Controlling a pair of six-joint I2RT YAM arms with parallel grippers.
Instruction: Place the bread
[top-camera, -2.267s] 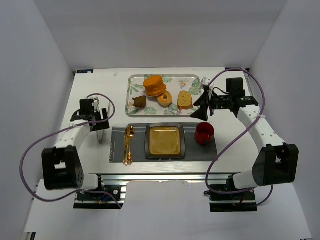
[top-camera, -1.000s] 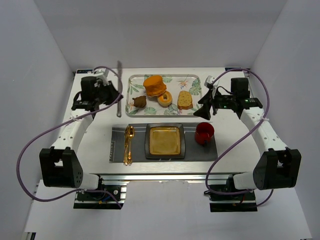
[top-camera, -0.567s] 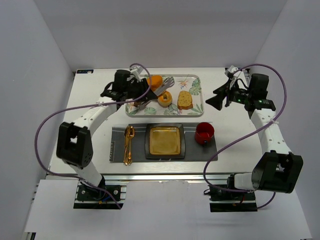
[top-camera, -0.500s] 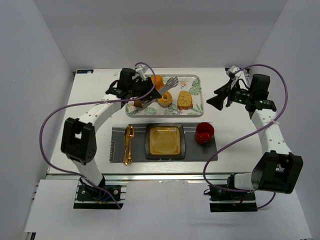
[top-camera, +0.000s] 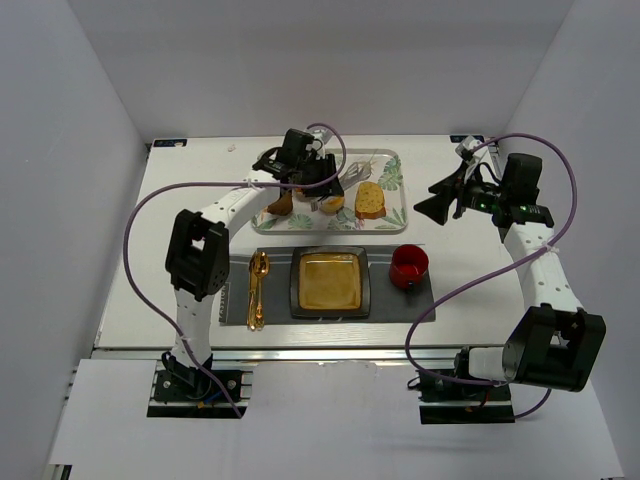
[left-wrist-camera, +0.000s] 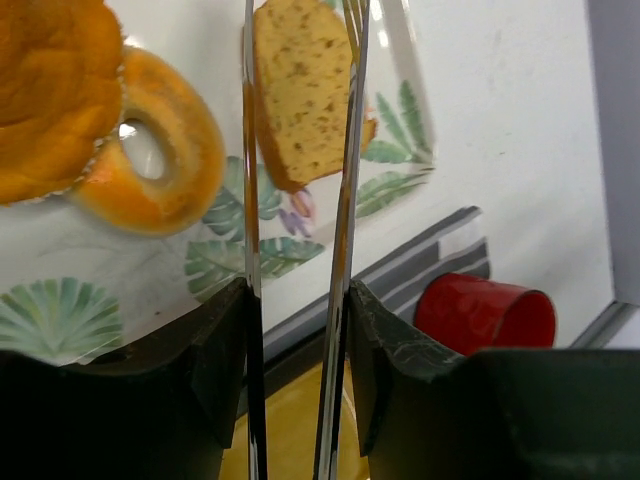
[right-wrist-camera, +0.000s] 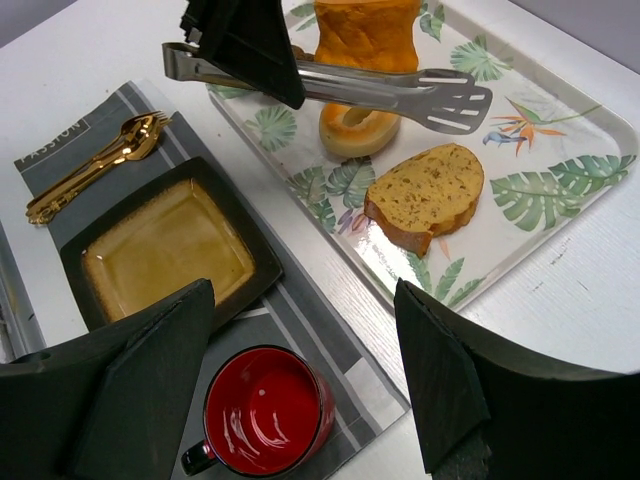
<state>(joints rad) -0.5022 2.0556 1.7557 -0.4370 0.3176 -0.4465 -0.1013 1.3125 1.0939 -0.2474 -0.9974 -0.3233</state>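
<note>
White table (top-camera: 200, 170): a speckled tan bread slice (top-camera: 370, 200) lies on the leaf-printed tray (top-camera: 393, 160), upper centre. The left gripper (left-wrist-camera: 297, 390) clamps steel tongs (right-wrist-camera: 400, 92); the right gripper (right-wrist-camera: 302, 300) gapes wide and empty.

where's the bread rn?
In the top view, the bread lies on the right half of the leaf-print tray, just right of the ring pastry and behind the red cup.

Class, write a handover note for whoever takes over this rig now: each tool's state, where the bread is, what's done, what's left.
Left tool: shut on tongs, which are open above the tray.
Right tool: open, empty, right of the tray.
Bread: lying on the tray, not gripped.
Plate: empty.
Done: tongs in hand.
Left: grip the bread and set it down, probably on the plate.
</note>
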